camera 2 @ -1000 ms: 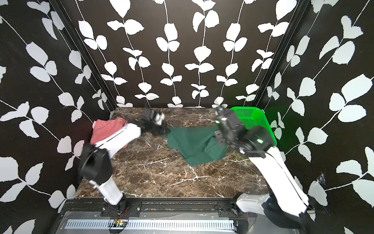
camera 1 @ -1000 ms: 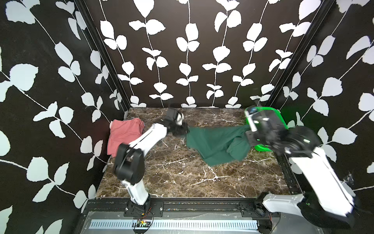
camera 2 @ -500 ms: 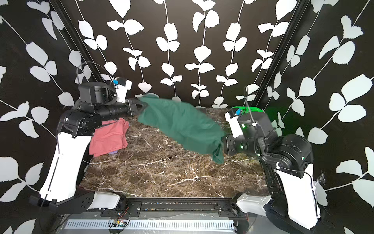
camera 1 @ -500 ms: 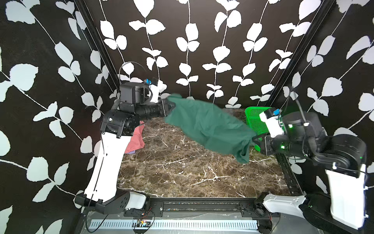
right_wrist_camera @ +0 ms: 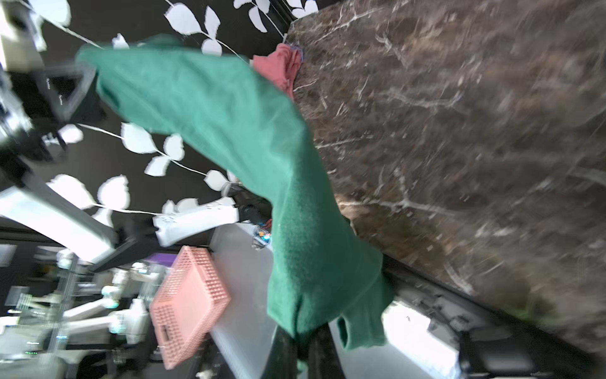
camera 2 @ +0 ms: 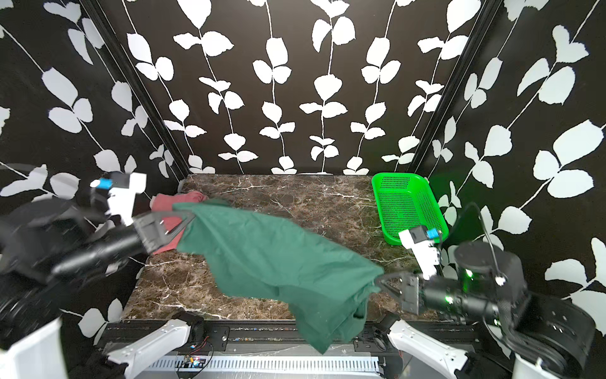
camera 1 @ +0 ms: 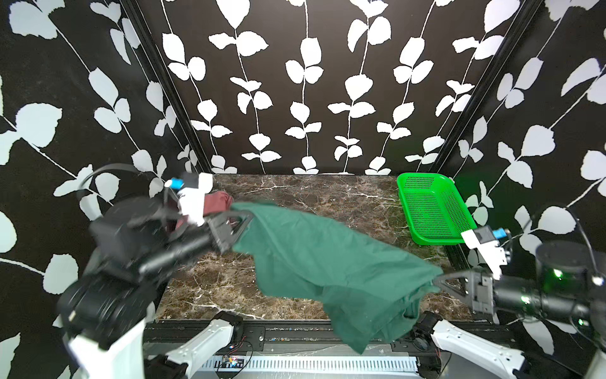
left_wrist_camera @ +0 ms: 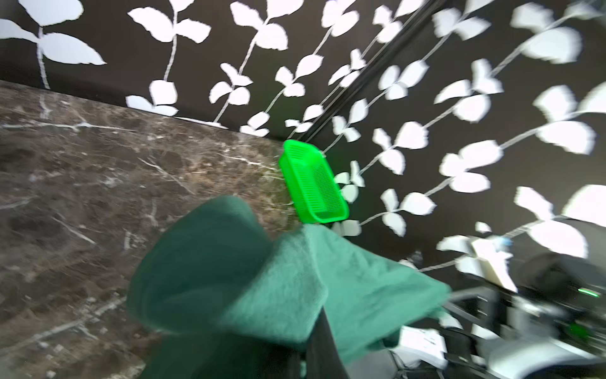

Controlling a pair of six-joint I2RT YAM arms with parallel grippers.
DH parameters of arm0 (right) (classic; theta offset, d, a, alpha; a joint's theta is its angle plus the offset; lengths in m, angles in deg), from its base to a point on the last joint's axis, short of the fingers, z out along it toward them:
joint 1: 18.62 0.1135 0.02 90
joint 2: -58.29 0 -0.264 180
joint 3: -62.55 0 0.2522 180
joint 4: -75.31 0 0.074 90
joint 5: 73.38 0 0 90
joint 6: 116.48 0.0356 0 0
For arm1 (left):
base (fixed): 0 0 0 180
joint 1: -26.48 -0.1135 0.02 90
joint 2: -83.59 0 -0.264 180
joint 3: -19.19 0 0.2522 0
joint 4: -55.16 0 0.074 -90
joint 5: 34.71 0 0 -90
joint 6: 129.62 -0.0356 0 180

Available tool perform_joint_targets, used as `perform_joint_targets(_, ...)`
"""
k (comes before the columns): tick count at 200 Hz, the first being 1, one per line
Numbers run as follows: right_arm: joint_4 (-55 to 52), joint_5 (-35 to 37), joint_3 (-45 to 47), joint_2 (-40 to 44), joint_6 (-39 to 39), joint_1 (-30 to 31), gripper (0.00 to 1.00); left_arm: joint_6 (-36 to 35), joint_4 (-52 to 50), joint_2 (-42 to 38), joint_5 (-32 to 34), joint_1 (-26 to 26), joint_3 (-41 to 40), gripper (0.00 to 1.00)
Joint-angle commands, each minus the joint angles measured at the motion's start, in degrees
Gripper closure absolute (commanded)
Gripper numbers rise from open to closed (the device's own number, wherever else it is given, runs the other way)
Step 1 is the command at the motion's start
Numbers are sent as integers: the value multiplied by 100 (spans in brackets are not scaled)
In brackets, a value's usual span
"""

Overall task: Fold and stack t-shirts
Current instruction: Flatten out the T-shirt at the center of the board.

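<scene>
Two claws, both clenched on cloth, hold the green tee [camera 1: 328, 262] stretched in the air above the worktop [camera 1: 328, 193]: the left claw [camera 1: 243, 224] pinches one end near the far left corner, the right claw [camera 1: 437, 283] grips the other end near the front right, and the slack hangs past the front edge. Pink tee [camera 1: 219, 200] lies folded at the far left corner of the worktop, partly behind the left claw; a bluish edge [right_wrist_camera: 300, 51] beside it may be another garment. Basket [camera 1: 433, 210] stands at the far right, apart from the cloth.
</scene>
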Motion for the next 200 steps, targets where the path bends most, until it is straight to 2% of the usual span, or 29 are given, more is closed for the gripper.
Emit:
perform_joint_targets(1,-392,-44,448,351,615,-26,100,288,-179,135,71,9,-524,100)
perform_joint_targets(27,-161,424,1110,-105,-233,-23,100,-150,-200,153,429,14,-1125,100)
perform_joint_targets(38,40,746,1360,-493,-737,-26,100,-427,-169,343,587,9,-1348,100)
perform_joint_targets(58,840,1459,1677,-1233,-1623,-30,100,-914,-82,967,1252,-4,-1494,100)
perform_joint_targets(74,1678,2146,1806,-1896,-2356,-139,100,-1405,184,1671,1835,-63,-1479,100)
perform_joint_targets(87,2381,2406,1823,-2532,-2875,-467,100,-1828,640,2394,2216,-166,-1389,100)
perform_joint_targets(97,2791,2382,1730,-3108,-3190,-776,100,-2100,966,3042,2263,-312,-1192,100)
perform_joint_targets(114,3101,2459,1299,-4186,-3474,-1209,100,-2387,1145,4445,2118,-553,-266,100)
perform_joint_targets(115,3111,2466,1264,-4215,-3486,-1232,100,-2397,1129,4525,2089,-575,-184,98)
perform_joint_targets(118,3135,2498,1155,-4421,-3520,-1288,100,-2411,1066,4882,2019,-608,79,86)
perform_joint_targets(120,3149,2528,1092,-4530,-3534,-1328,97,-2422,1035,5073,1964,-650,251,77)
perform_joint_targets(121,3157,2553,1060,-4571,-3542,-1339,93,-2424,1012,5164,1937,-668,338,72)
perform_joint_targets(125,3170,2694,931,-4802,-3568,-1384,68,-2409,892,5526,1890,-713,721,16)
perform_joint_targets(126,3176,2720,900,-4861,-3577,-1393,64,-2400,857,5614,1896,-726,819,9)
perform_joint_targets(128,3194,2764,855,-4956,-3588,-1414,48,-2382,783,5777,1911,-741,1020,3)
perform_joint_targets(132,3281,2863,762,-5106,-3627,-1442,22,-2350,608,6091,1929,-773,1400,1)
perform_joint_targets(135,3359,2913,725,-5199,-3647,-1462,9,-2354,536,6282,1938,-785,1713,1)
perform_joint_targets(142,3512,3086,634,-5341,-3704,-1483,1,-2410,452,6632,1936,-800,2229,1)
perform_joint_targets(155,3563,3074,422,-5450,-3768,-1474,1,-2422,360,6866,2159,-793,2759,1)
perform_joint_targets(167,3431,2822,380,-5328,-3630,-1447,1,-2507,555,6628,2350,-801,2453,1)
perform_joint_targets(183,3583,2207,1012,-4845,-3119,-1430,2,-2558,1197,5887,2524,-803,1092,1)
perform_joint_targets(200,4035,1594,2321,-4169,-2571,-1399,20,-2445,1928,4974,2286,-796,-691,1)
